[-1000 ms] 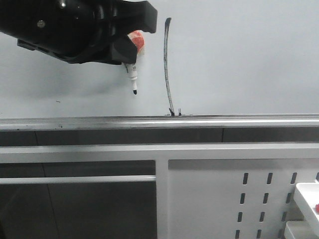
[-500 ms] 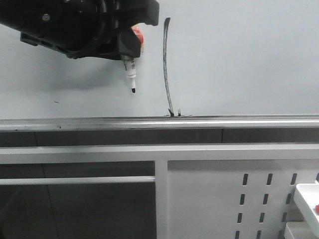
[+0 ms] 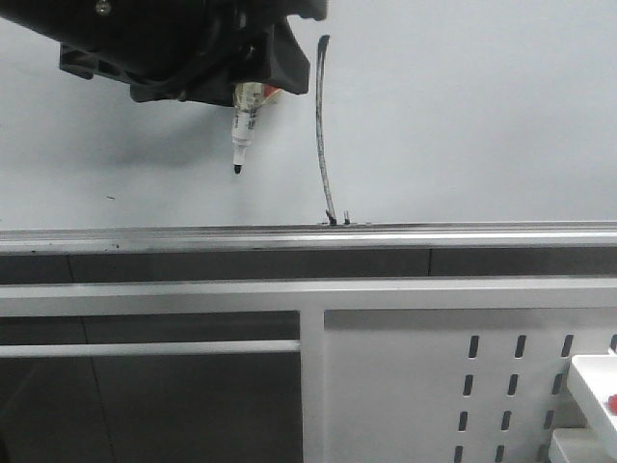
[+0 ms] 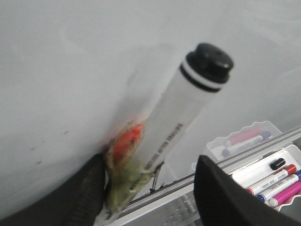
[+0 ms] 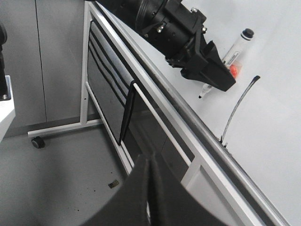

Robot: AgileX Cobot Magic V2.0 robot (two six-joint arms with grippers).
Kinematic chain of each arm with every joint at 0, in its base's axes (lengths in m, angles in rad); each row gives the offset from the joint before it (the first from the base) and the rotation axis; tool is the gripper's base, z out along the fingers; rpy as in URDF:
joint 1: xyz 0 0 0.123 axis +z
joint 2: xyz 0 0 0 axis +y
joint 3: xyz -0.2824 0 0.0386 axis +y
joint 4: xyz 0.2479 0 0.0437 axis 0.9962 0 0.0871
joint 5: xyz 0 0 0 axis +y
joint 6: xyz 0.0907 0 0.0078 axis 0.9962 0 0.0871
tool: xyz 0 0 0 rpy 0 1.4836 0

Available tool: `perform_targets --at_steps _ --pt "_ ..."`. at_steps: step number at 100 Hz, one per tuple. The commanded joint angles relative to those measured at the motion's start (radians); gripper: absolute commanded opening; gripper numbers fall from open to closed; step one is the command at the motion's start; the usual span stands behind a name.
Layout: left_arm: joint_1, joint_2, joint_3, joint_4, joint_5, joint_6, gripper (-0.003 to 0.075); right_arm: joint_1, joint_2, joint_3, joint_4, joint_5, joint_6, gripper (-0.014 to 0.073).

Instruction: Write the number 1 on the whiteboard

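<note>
The number 1 (image 3: 321, 125) is a long thin black stroke on the whiteboard (image 3: 463, 116), ending at the silver rail (image 3: 386, 234). It also shows in the right wrist view (image 5: 237, 108). My left gripper (image 3: 260, 72) hovers just left of the stroke's top. In the left wrist view its jaws (image 4: 155, 188) stand wide apart. A white marker (image 4: 178, 117) with a black end cap lies against one finger (image 4: 91, 193), stuck in a red and green wad. The marker (image 3: 244, 121) hangs tip down, off the board. My right gripper (image 5: 149, 188) is shut and empty, low in front of the stand.
A white perforated panel (image 3: 463, 386) sits under the rail. A white tray (image 3: 593, 386) of coloured markers (image 4: 273, 176) stands at the lower right. The board's stand has dark panels and a castor (image 5: 37, 141) on the grey floor.
My left gripper has risen and shifted slightly right. The marker rose with it and its tip swung to the left, away from the stroke.
</note>
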Motion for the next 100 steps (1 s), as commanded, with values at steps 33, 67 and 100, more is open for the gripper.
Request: perform_targets --at_steps 33,67,100 --pt "0.012 -0.176 0.082 0.005 -0.141 0.004 0.0449 -0.005 0.004 -0.024 -0.039 -0.084 0.004 -0.0069" --pt "-0.037 -0.575 0.331 -0.037 -0.1 0.005 0.0091 -0.005 -0.167 -0.024 -0.214 -0.052 0.004 -0.0069" --pt "-0.046 -0.916 0.453 -0.012 0.12 0.005 -0.002 -0.005 -0.348 -0.024 -0.227 0.105 0.009 -0.0069"
